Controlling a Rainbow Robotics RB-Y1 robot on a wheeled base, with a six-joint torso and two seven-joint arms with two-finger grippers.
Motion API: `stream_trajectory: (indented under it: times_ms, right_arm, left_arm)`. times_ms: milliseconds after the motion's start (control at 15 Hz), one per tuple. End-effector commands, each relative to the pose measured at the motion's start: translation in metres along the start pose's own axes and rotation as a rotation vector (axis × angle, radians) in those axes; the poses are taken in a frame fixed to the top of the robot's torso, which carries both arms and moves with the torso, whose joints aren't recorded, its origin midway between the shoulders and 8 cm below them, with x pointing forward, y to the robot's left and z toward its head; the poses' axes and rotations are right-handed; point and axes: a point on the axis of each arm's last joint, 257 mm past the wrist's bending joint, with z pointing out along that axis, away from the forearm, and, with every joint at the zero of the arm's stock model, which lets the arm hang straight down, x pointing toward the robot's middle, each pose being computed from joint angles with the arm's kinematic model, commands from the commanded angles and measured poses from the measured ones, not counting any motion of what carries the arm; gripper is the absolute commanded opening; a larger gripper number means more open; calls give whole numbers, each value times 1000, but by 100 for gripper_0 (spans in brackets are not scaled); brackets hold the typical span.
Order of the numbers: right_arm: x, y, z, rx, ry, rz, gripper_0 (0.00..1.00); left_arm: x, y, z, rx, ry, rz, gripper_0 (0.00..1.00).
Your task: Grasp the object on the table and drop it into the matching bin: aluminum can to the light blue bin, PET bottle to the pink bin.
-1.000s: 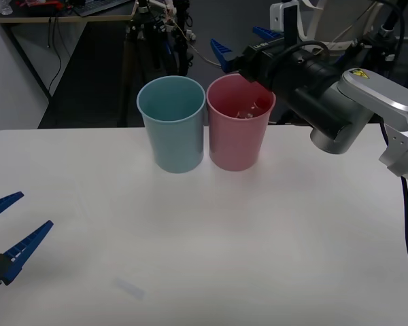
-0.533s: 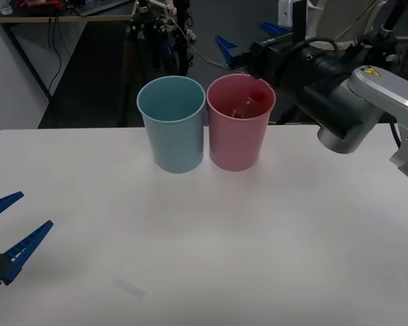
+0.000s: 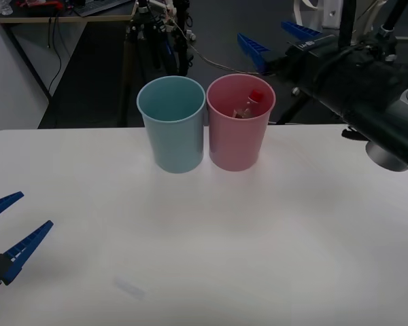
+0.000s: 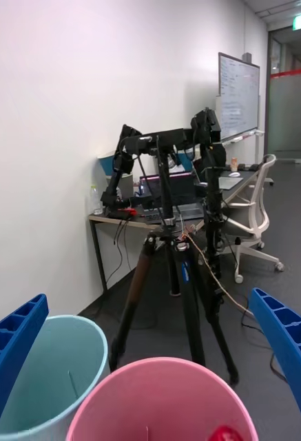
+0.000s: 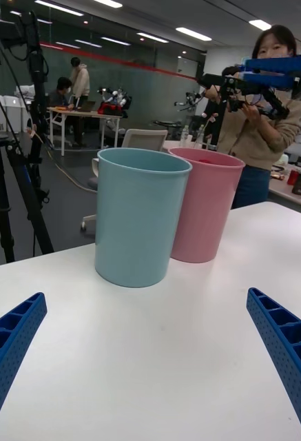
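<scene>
— White table [image 3: 258, 231], and the right gripper [image 3: 280, 42]?
— Fingers spread wide, empty, raised above and to the right of the pink bin [image 3: 239, 122]. PET bottle [image 3: 249, 104] stands inside that bin, just below it.
— Left gripper [image 3: 12, 227]?
— Splayed too, low, well apart from the light blue bin [image 3: 172, 123].

Right arm [image 3: 367, 88]: black wrist housing, silver-grey link, black cables; both hands' fingers [image 3: 255, 51] blue, ribbed.

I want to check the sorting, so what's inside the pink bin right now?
The bottle leans inside the pink bin, red cap up near the rim. Its lower part and the bin's bottom are hidden by the wall.
</scene>
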Motion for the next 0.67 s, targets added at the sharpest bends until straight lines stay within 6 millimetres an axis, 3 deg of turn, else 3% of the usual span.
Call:
stream_trajectory:
  times_ms: [67,667]
  right_arm:
    - [4,-1,-29,6,-8,0,100]
    - [33,3,-129,-55,32,50,100]
  left_arm:
    - [0,0,0,0,0,0,100]
    - [0,0,0,0,0,0,100]
